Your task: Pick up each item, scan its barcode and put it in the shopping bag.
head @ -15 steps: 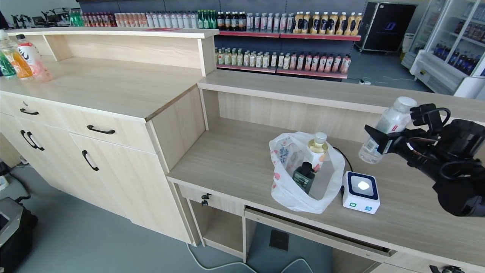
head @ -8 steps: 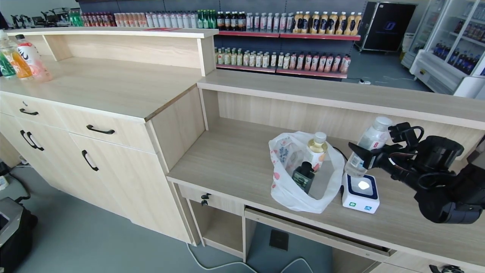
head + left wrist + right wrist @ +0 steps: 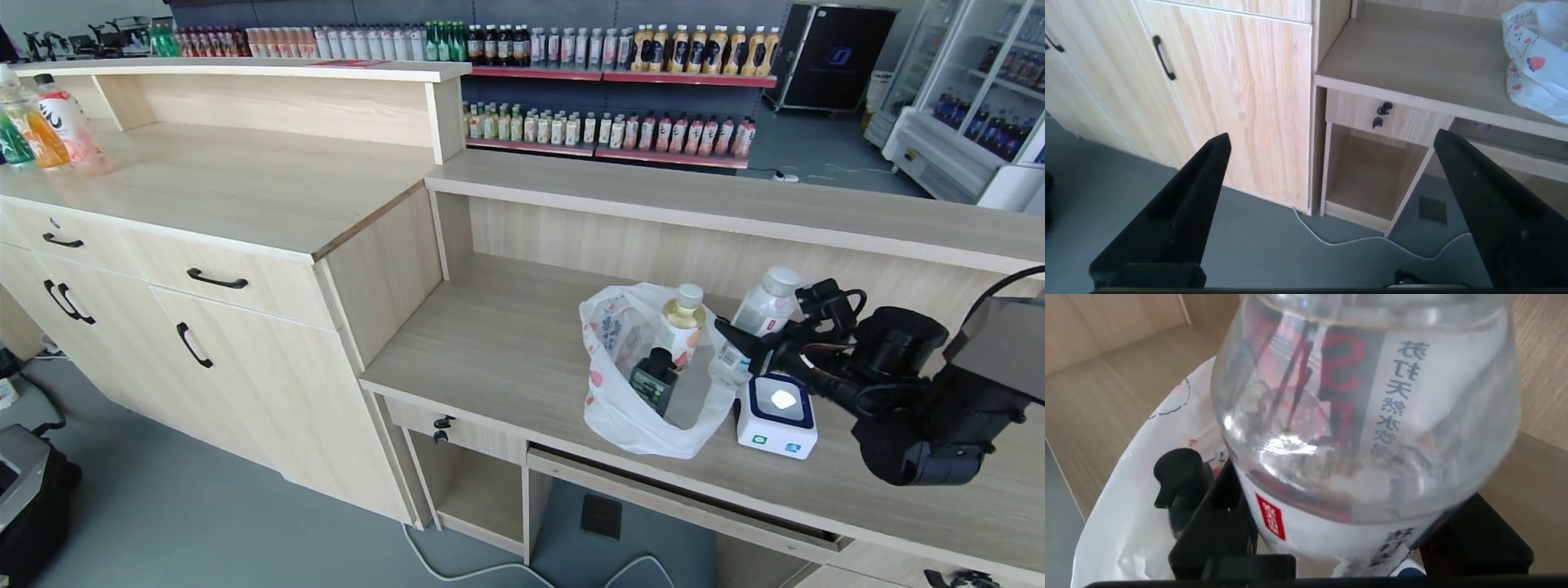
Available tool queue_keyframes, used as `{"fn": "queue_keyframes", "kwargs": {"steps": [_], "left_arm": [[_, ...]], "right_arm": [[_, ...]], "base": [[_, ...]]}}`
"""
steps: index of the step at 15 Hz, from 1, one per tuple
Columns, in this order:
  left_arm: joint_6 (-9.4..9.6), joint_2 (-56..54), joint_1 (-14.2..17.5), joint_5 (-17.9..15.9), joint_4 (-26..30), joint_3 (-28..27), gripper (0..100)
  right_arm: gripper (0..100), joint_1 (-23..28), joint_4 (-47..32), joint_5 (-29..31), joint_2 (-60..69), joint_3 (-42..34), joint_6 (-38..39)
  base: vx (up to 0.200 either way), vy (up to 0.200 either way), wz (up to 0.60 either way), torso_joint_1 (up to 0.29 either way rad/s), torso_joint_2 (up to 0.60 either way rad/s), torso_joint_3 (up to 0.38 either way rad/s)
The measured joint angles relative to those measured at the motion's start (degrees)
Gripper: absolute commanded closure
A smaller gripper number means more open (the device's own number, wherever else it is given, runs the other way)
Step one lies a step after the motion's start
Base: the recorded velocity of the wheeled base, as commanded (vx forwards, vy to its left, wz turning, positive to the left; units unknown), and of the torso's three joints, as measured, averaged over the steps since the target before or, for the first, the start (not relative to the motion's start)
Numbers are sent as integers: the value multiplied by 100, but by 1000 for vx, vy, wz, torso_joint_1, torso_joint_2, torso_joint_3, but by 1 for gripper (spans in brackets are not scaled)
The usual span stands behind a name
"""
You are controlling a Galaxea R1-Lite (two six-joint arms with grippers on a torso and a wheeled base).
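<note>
My right gripper (image 3: 755,347) is shut on a clear water bottle (image 3: 753,320) with a white cap and red-and-white label, held upright over the right rim of the white shopping bag (image 3: 620,400). The bottle (image 3: 1364,416) looms close in the right wrist view, above the bag (image 3: 1135,514). Inside the bag stand a white-capped drink bottle (image 3: 682,324) and a dark spray bottle (image 3: 654,379). The white barcode scanner (image 3: 777,414) with its lit window sits just right of the bag. My left gripper (image 3: 1331,204) hangs open in front of the desk, over the grey floor.
The wooden desk (image 3: 506,343) has a raised back ledge (image 3: 735,204) behind the bag. A taller counter (image 3: 212,188) to the left carries several drink bottles (image 3: 49,122). Store shelves and fridges stand in the background. A drawer with a key (image 3: 1380,122) sits under the desk.
My right gripper has carried the water bottle down and to the left, from above the desk's right side past the scanner to the bag's right rim.
</note>
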State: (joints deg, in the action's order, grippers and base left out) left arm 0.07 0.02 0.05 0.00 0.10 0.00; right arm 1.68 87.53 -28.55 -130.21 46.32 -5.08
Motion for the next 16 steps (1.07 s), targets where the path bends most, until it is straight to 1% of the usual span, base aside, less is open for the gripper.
{"fn": "queue_keyframes", "kwargs": {"steps": [5, 12, 16], "left_arm": [[2, 0, 2, 0, 0, 0, 0], [2, 0, 2, 0, -2, 0, 0], [2, 0, 2, 0, 0, 0, 0]], "right_arm": [[100, -195, 71, -10, -350, 254, 0], [100, -243, -20, -128, -686, 740, 29], [100, -286, -29, -156, -837, 836, 27]], "base": [[0, 0, 0, 0, 0, 0], [0, 0, 0, 0, 0, 0], [0, 0, 0, 0, 0, 0]]}}
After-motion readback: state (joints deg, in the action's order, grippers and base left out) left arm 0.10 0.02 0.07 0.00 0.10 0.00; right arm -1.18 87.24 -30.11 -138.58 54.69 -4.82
